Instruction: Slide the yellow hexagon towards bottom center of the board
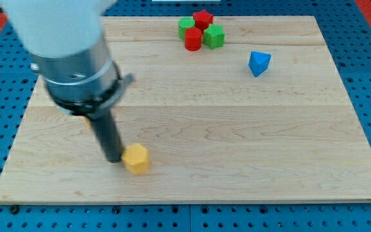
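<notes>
- Pale wooden board (pixel 237 129) fills most of the frame, lying on a blue pegboard surface that shows around its edges.
- At the lower left of the frame sits the yellow hexagon (pixel 136 158), close to the board's bottom edge and left of its middle.
- I carry no gripper, so nothing opens or closes: my tip (pixel 113 160) is the end of a dark rod, standing just at the hexagon's left side, touching it or very nearly so.
- Judging by its look, the hexagon is a small, stiff, light block that should slide easily on smooth wood; it may also spin or slip off the tip if pushed off-centre.
- Best contact seems to be its left face, squarely, pushing toward the frame's right.
- Near the upper middle of the frame cluster a red star (pixel 202 17), a red block (pixel 192 38) and two green blocks (pixel 214 36) (pixel 186 26); a blue block (pixel 259 63) lies at upper right.
- No brand, label or writing is readable.
</notes>
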Robot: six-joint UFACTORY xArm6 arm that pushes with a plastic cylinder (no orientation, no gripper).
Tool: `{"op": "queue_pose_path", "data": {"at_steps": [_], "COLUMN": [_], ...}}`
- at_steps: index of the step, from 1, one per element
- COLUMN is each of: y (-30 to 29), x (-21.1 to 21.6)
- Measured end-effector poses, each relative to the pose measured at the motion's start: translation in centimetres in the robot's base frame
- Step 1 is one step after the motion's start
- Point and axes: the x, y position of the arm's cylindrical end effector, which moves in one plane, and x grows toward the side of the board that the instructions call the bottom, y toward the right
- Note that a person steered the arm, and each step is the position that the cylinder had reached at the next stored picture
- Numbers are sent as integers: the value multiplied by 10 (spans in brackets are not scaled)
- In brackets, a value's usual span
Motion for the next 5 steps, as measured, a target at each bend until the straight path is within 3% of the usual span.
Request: {"op": "queue_pose_path", "data": {"at_steps": [1,2,3,4,5], "y": [73,66,107,222,310], "x": [0,-6,-73,-103,-180]}}
